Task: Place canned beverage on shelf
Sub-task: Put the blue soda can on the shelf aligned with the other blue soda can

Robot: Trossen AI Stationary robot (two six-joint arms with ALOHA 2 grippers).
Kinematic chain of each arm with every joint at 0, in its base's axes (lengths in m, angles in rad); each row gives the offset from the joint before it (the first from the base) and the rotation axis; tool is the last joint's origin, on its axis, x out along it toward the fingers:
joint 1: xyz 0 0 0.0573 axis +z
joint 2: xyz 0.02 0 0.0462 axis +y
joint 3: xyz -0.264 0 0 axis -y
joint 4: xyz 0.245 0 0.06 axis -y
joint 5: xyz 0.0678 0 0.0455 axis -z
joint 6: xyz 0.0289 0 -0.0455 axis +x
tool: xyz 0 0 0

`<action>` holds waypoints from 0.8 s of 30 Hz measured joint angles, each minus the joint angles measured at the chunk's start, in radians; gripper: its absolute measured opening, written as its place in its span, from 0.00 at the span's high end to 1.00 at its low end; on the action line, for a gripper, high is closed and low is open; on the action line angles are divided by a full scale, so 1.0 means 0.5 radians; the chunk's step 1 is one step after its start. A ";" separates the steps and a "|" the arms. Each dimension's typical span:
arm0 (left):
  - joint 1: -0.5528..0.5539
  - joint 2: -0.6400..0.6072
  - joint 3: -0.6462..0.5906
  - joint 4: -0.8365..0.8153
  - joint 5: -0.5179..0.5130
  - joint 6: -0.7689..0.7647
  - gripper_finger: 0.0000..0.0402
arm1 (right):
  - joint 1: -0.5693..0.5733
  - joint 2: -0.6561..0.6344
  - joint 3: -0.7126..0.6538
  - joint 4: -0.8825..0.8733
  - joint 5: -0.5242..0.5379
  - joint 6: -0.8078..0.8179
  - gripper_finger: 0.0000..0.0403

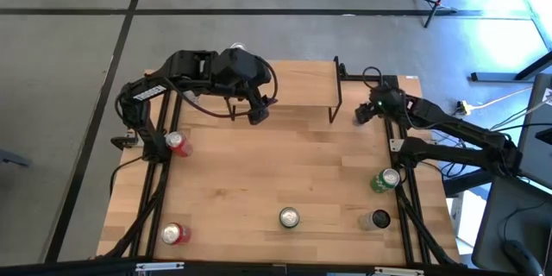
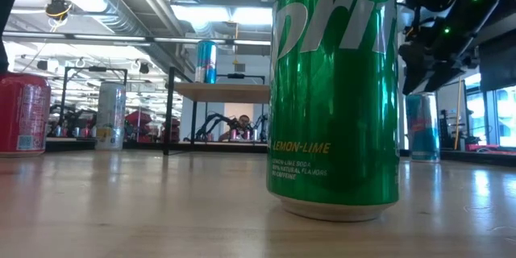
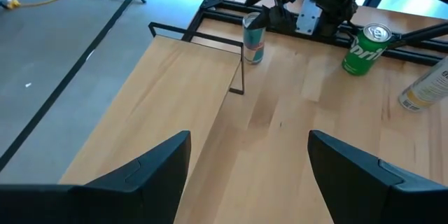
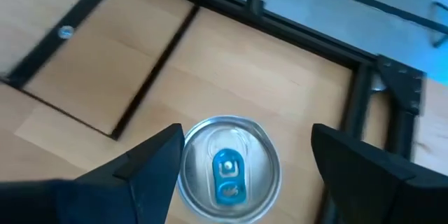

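A: What is on the left side?
B: Two red cans. One (image 1: pixel 178 143) stands by the left arm's base, another (image 1: pixel 174 234) at the near left corner. The left gripper (image 1: pixel 256 114) hangs over the table (image 1: pixel 259 172), just at the left end of the shelf (image 1: pixel 293 86). Fingers apart, nothing between them.
A: And the middle?
B: A green Sprite can (image 1: pixel 289 217) near the front edge. On the shelf I see one blue can (image 2: pixel 205 61) in the low view, upright, near its left end.
A: Right side?
B: The right gripper (image 1: pixel 362 114) is just beside the shelf's right end, over a blue-tab can (image 4: pixel 225 169). This can stands on the table, not on the shelf. Fingers are spread, one each side of the can top, w/ a gap on one side only, so no grip.
A: Other cans there?
B: A green Sprite can (image 1: pixel 385 179) by the right arm's base, and a pale can (image 1: pixel 376 219) toward the front, near it.
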 joint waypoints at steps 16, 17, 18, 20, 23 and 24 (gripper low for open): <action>0.000 0.000 0.000 0.000 0.001 0.018 0.32 | 0.000 0.005 0.039 0.039 -0.007 0.001 0.25; 0.000 0.000 0.000 -0.001 0.001 0.019 0.32 | 0.000 0.005 0.067 0.041 -0.008 0.001 0.25; 0.000 0.000 0.000 -0.001 0.001 0.024 0.32 | 0.000 0.001 0.098 0.043 -0.007 0.001 0.25; 0.000 0.000 0.000 -0.001 0.001 0.042 0.32 | 0.000 -0.006 0.153 0.035 -0.028 0.002 0.25; 0.000 0.000 0.000 -0.001 0.001 0.056 0.32 | 0.000 -0.010 0.206 -0.052 -0.043 0.008 0.25; 0.000 0.000 0.000 -0.001 0.002 0.057 0.32 | 0.000 -0.012 0.213 -0.068 -0.045 0.019 0.25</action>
